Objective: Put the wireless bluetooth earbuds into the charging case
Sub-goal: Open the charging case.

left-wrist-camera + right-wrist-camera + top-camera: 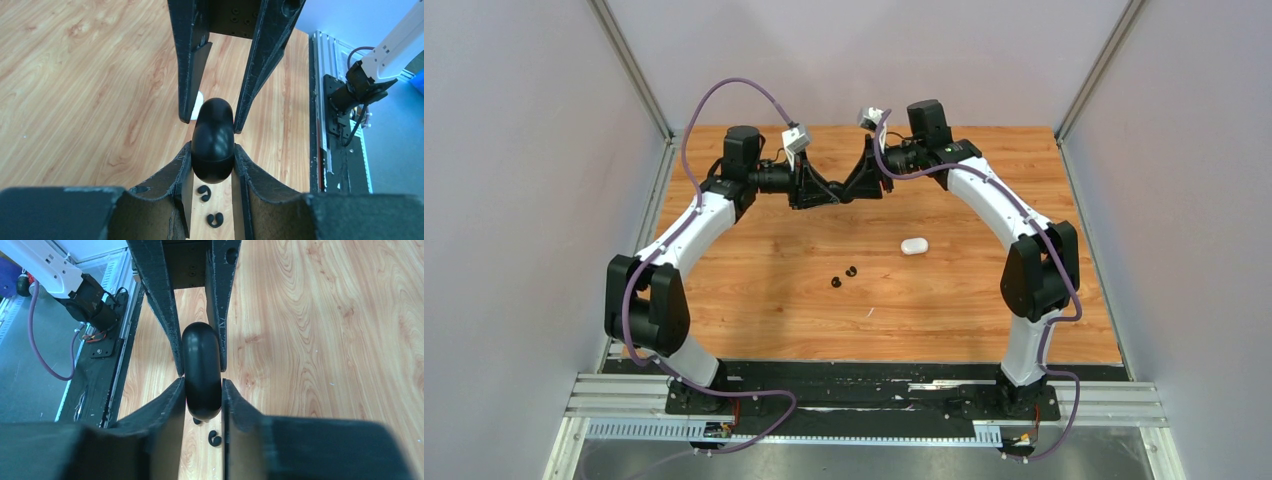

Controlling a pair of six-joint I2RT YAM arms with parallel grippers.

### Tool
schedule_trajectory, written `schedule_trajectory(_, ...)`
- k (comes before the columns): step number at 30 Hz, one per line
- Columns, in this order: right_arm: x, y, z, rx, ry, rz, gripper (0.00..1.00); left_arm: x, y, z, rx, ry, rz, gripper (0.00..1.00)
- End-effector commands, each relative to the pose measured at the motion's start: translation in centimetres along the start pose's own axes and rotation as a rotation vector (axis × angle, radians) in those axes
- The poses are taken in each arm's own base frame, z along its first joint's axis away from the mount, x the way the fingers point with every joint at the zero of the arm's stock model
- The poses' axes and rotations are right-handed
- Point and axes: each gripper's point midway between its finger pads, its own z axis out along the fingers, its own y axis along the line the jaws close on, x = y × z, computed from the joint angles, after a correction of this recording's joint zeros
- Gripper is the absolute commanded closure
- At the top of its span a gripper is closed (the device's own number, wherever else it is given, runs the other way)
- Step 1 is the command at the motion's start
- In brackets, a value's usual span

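Now your left pincer (212,152) is closed on one end of a black charging case (213,125), held above the far middle of the tabletop (754,300). Two black earbuds (835,283) lie loose nearer you. Your right pincer (202,385) has let go of the case's other end. A white case (913,245) rests further right.

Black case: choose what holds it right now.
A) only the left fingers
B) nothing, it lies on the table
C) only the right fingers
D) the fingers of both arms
A: both wrist views show the black case above the wood, clamped only by the left fingers while the right fingers open.
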Motion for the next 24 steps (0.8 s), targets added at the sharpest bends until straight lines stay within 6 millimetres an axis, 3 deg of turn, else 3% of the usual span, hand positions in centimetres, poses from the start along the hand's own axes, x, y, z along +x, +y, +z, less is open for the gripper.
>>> schedule_trajectory(1,-2.6,-3.1,-1.0,0.158,-0.045,-0.042,0.61,-1.4,-1.6,0.1,0.088,-0.019,0.060,1.00)
schedule_trajectory(8,-4.3,-5.6,-3.2,0.238,-0.092,-0.020,0.58,-1.2,-1.7,0.1,0.099,-0.013,0.061,1.00)
schedule_trajectory(19,-4.0,-4.0,-3.0,0.167,-0.104,0.002,0.55,-1.4,-1.2,0.2,0.072,-0.016,0.047,1.00)
schedule_trajectory(24,-4.4,-1.3,-3.1,0.040,-0.121,-0.014,0.32,-1.1,-0.5,0.1,0.051,-0.017,0.015,1.00)
